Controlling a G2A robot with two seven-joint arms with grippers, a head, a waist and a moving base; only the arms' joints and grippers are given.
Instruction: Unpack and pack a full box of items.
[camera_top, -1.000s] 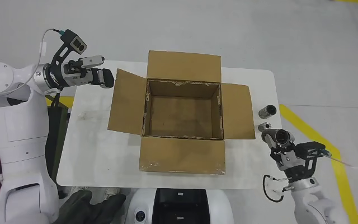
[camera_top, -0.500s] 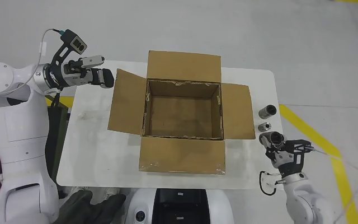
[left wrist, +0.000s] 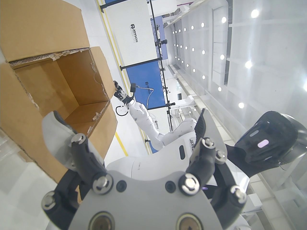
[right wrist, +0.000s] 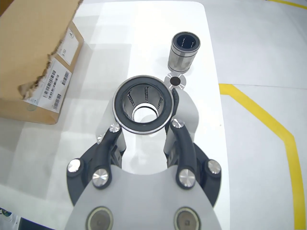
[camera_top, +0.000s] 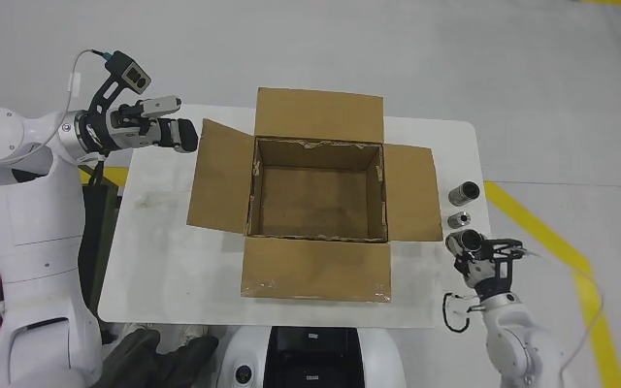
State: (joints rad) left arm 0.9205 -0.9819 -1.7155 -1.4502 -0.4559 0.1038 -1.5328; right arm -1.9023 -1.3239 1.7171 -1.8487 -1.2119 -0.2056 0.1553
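White table [camera_top: 155, 252], yellow-lined floor [camera_top: 543, 58]: right gripper [right wrist: 144, 111] clamps a bearing [right wrist: 134, 101] near the box [camera_top: 315, 267], left gripper [left wrist: 128, 120] spread empty.

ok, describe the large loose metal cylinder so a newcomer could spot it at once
Start at the open cardboard box mid-table. Past its right flap, by the white table edge, are three metal cylinders. The large loose cylinder is the one farthest from the robot, with nothing touching it; the held cylinder sits between the right gripper jaws.

The right hand [camera_top: 469, 242], holding the metal tube [right wrist: 146, 94], has slid a little closer to the box [camera_top: 315, 267], its arm swinging in.
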